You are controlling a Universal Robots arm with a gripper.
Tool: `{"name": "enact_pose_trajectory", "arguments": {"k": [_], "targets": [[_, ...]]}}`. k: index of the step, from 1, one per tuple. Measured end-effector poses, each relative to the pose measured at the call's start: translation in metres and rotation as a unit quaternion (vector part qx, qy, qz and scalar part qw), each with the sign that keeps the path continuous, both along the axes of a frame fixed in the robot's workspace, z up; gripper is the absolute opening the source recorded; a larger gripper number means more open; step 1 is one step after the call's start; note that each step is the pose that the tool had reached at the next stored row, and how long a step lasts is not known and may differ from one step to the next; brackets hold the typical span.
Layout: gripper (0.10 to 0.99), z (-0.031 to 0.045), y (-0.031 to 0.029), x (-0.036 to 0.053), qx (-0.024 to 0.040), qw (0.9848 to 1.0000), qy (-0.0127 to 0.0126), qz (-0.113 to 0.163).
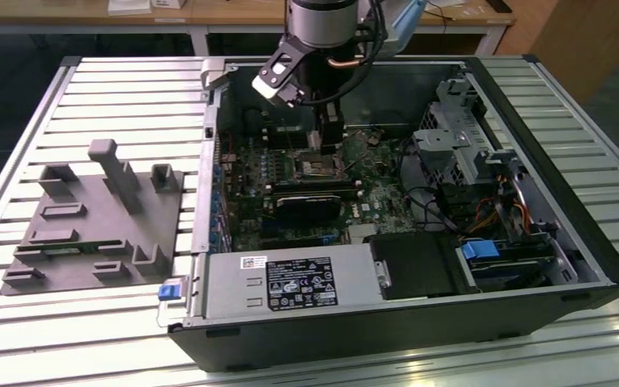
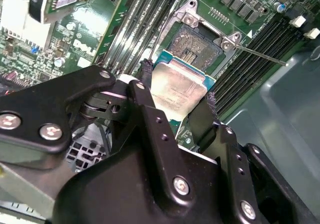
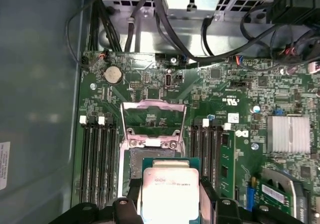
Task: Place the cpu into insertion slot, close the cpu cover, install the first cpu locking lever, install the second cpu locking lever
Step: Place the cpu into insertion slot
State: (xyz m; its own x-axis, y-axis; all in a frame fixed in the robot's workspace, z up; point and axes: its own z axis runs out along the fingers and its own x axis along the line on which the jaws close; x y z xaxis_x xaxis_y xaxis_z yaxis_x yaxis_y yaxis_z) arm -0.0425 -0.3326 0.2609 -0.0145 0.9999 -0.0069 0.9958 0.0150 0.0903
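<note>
Slatted metal bench [image 1: 105, 89] carries open computer case [image 1: 396, 339]. Gripper [image 2: 178, 83] inside case, fingers [image 2: 145, 73] clamped on cpu [image 3: 170, 194] edges; chip over insertion slot [image 2: 197, 43], not fully lined up. cpu cover [image 3: 153, 103] raised. Judged: step one under way, chip unseated; seating calls for squaring chip over slot, kept level. Chip-to-slot gap hard to gauge; slot partly hidden under chip.

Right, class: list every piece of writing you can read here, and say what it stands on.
The power supply label: print too small to read.
The cpu: faint markings on its top, not legible.
The circuit board: a white DELL logo; other white lettering, too small to read.
No other text can be quoted.
</note>
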Motion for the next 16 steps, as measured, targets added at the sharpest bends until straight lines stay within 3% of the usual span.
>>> {"name": "enact_pose_trajectory", "arguments": {"k": [13,16], "targets": [[0.541,-0.0229,0.0026,-0.0025,-0.0002,1.0000,0.0000,0.008],[0.541,-0.0251,0.0030,-0.0024,-0.0004,1.0000,0.0000,0.008]]}}
